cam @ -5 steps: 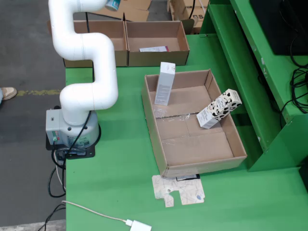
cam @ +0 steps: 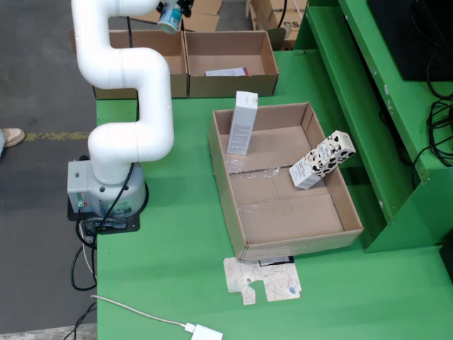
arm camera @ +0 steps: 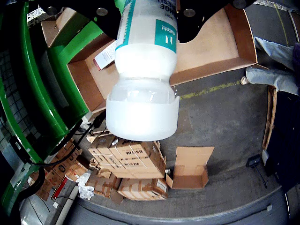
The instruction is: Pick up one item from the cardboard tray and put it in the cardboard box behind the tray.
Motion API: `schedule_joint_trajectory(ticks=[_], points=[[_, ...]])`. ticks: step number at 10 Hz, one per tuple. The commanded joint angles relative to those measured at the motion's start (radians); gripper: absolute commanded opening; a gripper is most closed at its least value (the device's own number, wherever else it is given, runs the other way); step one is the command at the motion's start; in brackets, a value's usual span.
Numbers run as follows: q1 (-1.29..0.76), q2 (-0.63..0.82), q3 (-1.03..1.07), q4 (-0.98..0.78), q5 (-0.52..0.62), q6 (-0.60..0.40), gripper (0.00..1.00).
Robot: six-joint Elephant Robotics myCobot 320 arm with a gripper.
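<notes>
The gripper [arm camera: 149, 11] clamps a white bottle [arm camera: 143, 89] with a teal label, above open cardboard boxes [arm camera: 206, 44] and stacked cartons [arm camera: 129, 161] on the floor.

We see a green table [cam: 177, 248] on grey concrete floor [cam: 35, 142], stacked cartons [arm camera: 129, 161] beyond.

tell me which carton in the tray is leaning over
The cow-spotted carton, tilted against the tray's right wall in the fixed view. The white carton stands nearly upright at the back.
</notes>
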Motion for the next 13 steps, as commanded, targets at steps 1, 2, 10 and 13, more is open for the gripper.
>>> schedule_joint_trajectory(ticks=[1,2,10,13], points=[[-0.008,0.135,-0.676,0.175,-0.019,-0.029,0.0],[-0.015,0.126,-0.709,0.207,-0.016,-0.035,0.0],[-0.038,0.083,-0.816,0.356,-0.018,-0.071,0.0],[-0.059,-0.015,-0.739,0.347,-0.011,-0.09,0.0]])
